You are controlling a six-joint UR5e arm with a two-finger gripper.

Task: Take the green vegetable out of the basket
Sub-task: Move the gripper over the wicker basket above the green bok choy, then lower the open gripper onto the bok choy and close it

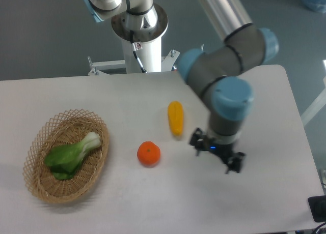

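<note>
The green vegetable (pixel 71 155), a small bok choy with bright leaves and a pale stalk end, lies inside the tan wicker basket (pixel 38 185) at the left of the table. My gripper (pixel 216 155) hangs over the table's middle right, far to the right of the basket, pointing down from the arm's wrist. Only dark parts of its fingers show below the wrist, spread wide apart, so it is fully open. Nothing visible is held in it.
An orange (pixel 148 153) sits between the basket and the gripper. A yellow oblong vegetable (pixel 175 118) lies just behind it, close to the gripper's left. The arm's base column (pixel 140 38) stands at the table's back edge.
</note>
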